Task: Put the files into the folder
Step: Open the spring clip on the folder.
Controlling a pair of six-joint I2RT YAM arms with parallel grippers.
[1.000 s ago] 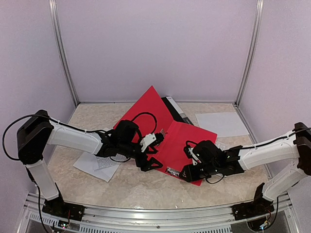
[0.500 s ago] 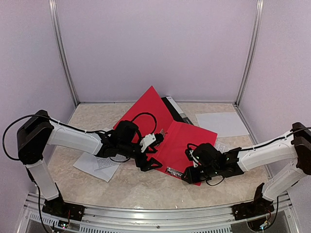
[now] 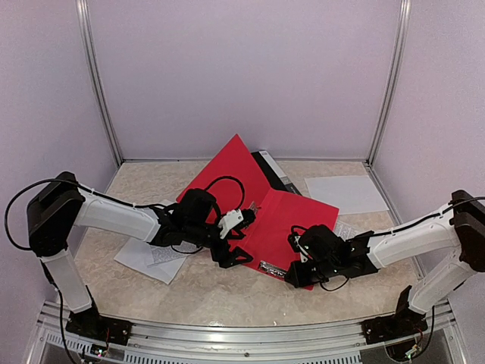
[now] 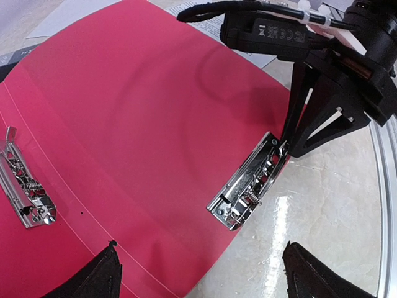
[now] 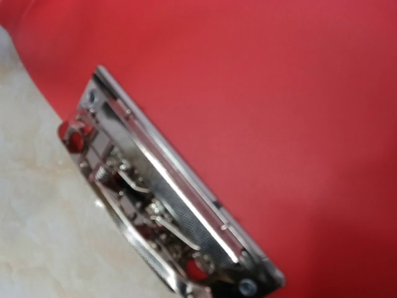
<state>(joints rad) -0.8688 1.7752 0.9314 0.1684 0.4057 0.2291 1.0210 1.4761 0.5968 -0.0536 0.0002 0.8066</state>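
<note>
The red folder (image 3: pixel 292 220) lies open in the middle of the table, its far cover (image 3: pixel 235 163) tilted up. A metal clip (image 3: pixel 271 267) sits at its near edge and also shows in the left wrist view (image 4: pixel 248 183) and the right wrist view (image 5: pixel 167 211). My right gripper (image 3: pixel 290 274) has its fingertips closed together at the clip's end (image 4: pixel 286 148). My left gripper (image 3: pixel 238 236) hovers open and empty over the folder's left part (image 4: pixel 136 124). Files: printed sheets (image 3: pixel 148 258) lie under the left arm, a blank sheet (image 3: pixel 345 193) at the back right.
A dark booklet (image 3: pixel 273 171) lies behind the folder. A second metal clip (image 4: pixel 22 192) sits on the folder's spine side. Another printed sheet (image 3: pixel 347 227) peeks out by the right arm. The table's metal rail (image 3: pixel 242 330) runs along the near edge.
My right gripper has shifted slightly toward the near edge at the clip. The left arm and the folder have not moved.
</note>
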